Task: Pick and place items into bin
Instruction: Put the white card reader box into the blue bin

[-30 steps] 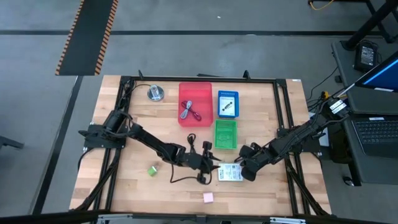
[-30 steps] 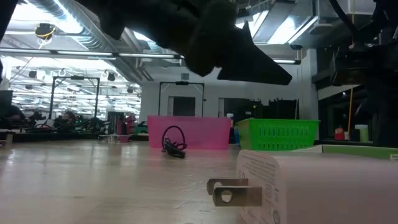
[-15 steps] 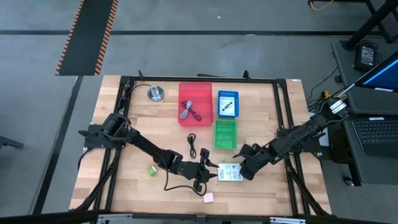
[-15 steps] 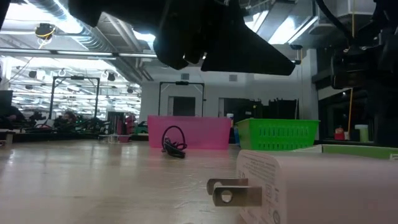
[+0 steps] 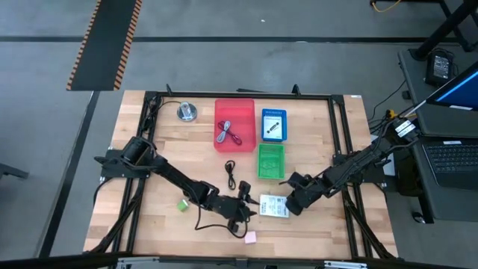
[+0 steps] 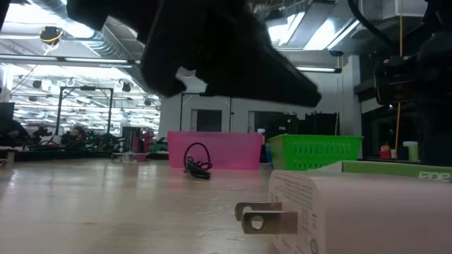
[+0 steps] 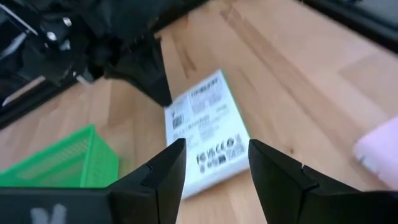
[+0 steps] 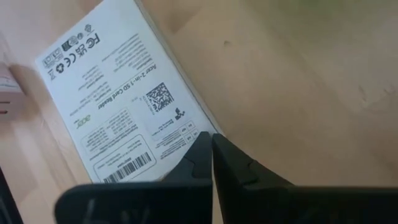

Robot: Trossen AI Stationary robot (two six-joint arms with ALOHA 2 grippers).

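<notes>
A white printed packet (image 5: pixel 274 207) lies flat on the wooden table, near its front. My left gripper (image 7: pixel 214 162) hovers open just left of the packet (image 7: pixel 205 134), its fingers aimed at the packet's near end without touching it. My right gripper (image 8: pixel 211 142) is shut at the packet's right side (image 5: pixel 287 203). A thin black cable (image 5: pixel 230 174) lies coiled on the table, left of the green bin. A green block (image 5: pixel 182 204) and a pink block (image 5: pixel 250 237) sit loose near the front edge. The red bin (image 5: pixel 218 123) holds cables. My right gripper's shut fingertips stand against the packet's long edge (image 8: pixel 198 129), near one corner. They come slanting down from the table's right. The packet lies flat on the table, printed face up. I cannot tell whether the tips press on it.
A green bin (image 5: pixel 260 161) and a blue bin (image 5: pixel 264 125) stand behind the packet, and a round silver disc (image 5: pixel 187 113) sits at the far left. In the low view a white plug adapter (image 6: pixel 318 212) lies close to the camera. Bare wood lies left of the blocks.
My left gripper has moved toward the table's near edge and a little left, ending close beside the white packet. My right gripper has stayed in place. In the low view the packet's green edge now reaches farther left.
</notes>
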